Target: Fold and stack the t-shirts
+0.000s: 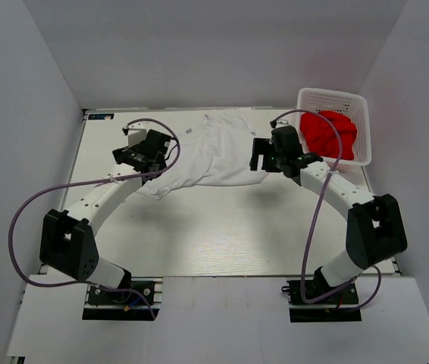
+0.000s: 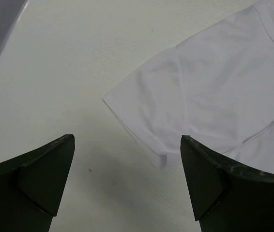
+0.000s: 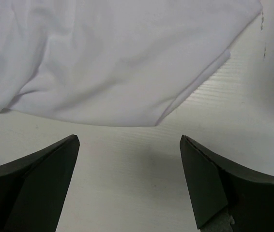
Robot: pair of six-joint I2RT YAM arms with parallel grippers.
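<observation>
The left gripper (image 1: 137, 157) is released, its jaws spread wide and holding nothing. In the left wrist view its two dark fingers (image 2: 40, 179) frame bare table (image 2: 64, 72), and a sleeve of the white t-shirt (image 2: 214, 87) lies just ahead of them, its hemmed corner nearer the right-hand finger. That finger does not touch the cloth. The overhead view shows what this one does not: the whole white t-shirt (image 1: 216, 155) lies spread out and rumpled between the two grippers, unfolded, on the far half of the table (image 1: 222, 227).

The right gripper (image 1: 264, 161) is also released and grasps nothing. In its wrist view the fingers (image 3: 35, 183) stand apart over bare tabletop, with the edge of the white t-shirt (image 3: 117, 58) just beyond the tips.

Only the overhead view shows the red t-shirt (image 1: 330, 133), bunched up inside the white lattice basket (image 1: 334, 94), which sits to the outer right of the right gripper, at the far right corner.

Counted: two t-shirts, one white and one red; one basket; two arms, each trailing one purple cable (image 1: 16, 227).

A small blue label (image 1: 101, 116) sits at the table's far left corner, too small to read.
</observation>
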